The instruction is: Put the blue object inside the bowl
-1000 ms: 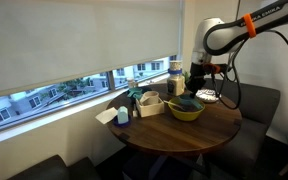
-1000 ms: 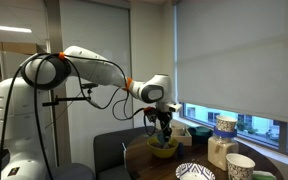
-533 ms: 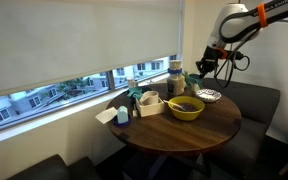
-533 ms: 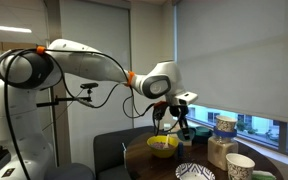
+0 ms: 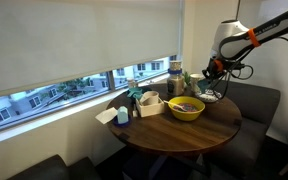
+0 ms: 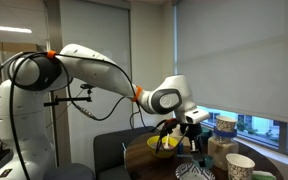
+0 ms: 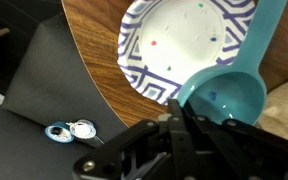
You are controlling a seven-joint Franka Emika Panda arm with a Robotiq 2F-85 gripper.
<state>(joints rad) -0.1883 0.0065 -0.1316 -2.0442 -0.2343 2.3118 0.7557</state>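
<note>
A second ago the gripper [image 5: 210, 72] hangs right over the yellow bowl [image 5: 184, 114]; now we find it off to the side, above the patterned plate [image 7: 184, 45] on the table [image 5: 174, 135]; in the wrist view a blue scoop [image 7: 224, 95] sits right at the jaws, its head over the plate's rim, outside the bowl; the jaws pinch it, by which part we cannot tell; something dark lies in the bowl, too small to name; we judge the placing unconfirmed.
</note>
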